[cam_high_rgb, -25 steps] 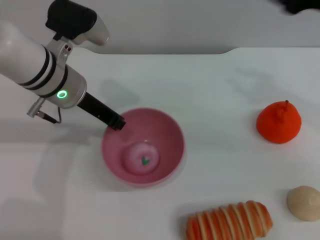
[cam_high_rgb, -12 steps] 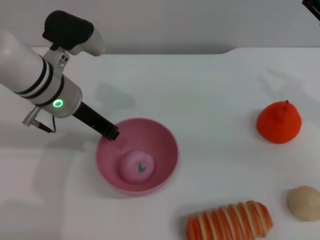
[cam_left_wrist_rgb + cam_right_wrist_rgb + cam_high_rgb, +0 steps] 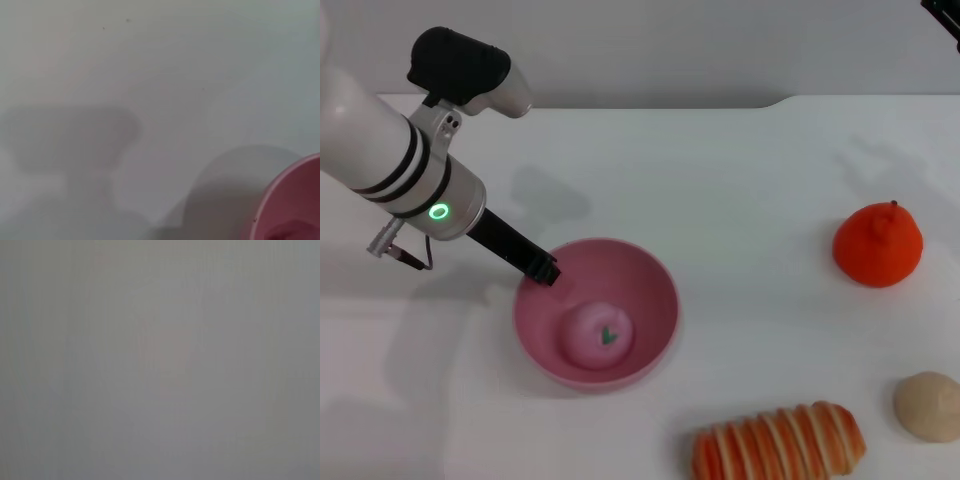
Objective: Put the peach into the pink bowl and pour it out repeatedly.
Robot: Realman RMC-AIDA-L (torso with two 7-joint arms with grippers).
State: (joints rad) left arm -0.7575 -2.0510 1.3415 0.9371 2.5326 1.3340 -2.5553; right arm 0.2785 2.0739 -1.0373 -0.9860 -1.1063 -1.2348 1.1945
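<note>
The peach [image 3: 599, 335] sits right at the bottom of the pink bowl [image 3: 658, 283], leaf mark facing up, touching the bowl floor and clear of the walls. It looks like a light, matte toy fruit, round enough to roll freely once the bowl tips, so it should come out with very little tilt and may run on across the table [image 3: 740, 180]. For a direct pick, I'd go across its widest part from above; the matte skin should give decent friction.

The bowl is the bigger handling question. It reads as smooth, glossy, stiff plastic, probably light, and that shine suggests a slippery wall. The rim is the natural place to pinch, one finger inside and one outside, and that is just where the left gripper [image 3: 542, 269] is: its dark tip meets the rim on the robot's left side of the bowl. The fingers themselves are too small here to see clearly, but they are most likely clamped on the rim. In the left wrist view only a slice of the bowl's edge [image 3: 287, 200] shows, with no fingers visible.

A one-sided rim grip on a slick bowl could let it swing or slip during the pour, in my judgement.

The right gripper is barely visible, just a dark edge at the top-right corner of the head view.

Well apart to the right lie an orange fruit [image 3: 878, 245], a beige lump [image 3: 927, 405] and a striped bread roll [image 3: 780, 440].
</note>
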